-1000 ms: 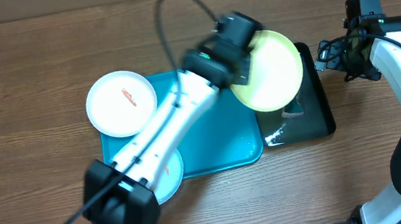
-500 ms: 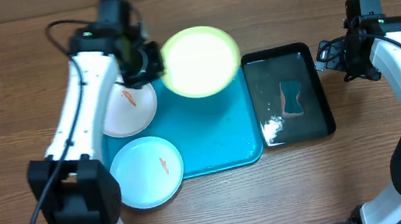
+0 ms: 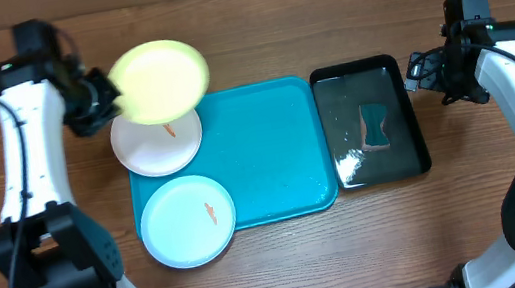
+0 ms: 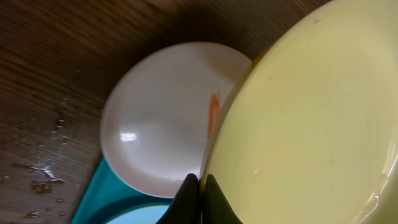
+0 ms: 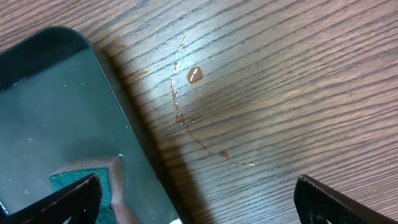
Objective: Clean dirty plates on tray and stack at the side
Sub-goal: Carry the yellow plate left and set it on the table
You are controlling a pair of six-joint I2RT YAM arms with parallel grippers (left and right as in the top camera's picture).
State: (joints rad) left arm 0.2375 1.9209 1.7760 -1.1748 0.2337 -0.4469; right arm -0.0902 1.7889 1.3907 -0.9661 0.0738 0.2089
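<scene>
- Jaws of the left arm are clamped on the rim of the yellow-green plate (image 3: 160, 79), holding it tilted in the air above the white plate (image 3: 152, 147).
- White plate, smeared orange, overlaps the upper-left corner of the turquoise tray (image 3: 274, 152) in the overhead view.
- Light blue plate (image 3: 188, 221), also smeared, overlaps the tray's lower-left corner.
- Jaws of the right arm stand wide apart, holding nothing, over the bench (image 3: 251, 24) beside a black tray (image 3: 353, 68) with a sponge (image 3: 374, 126) in it.

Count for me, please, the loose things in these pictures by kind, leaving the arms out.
Plates: 3 (white plate, yellow-green plate, light blue plate)
Trays: 2 (turquoise tray, black tray)
Sponges: 1 (sponge)
Total: 6
</scene>
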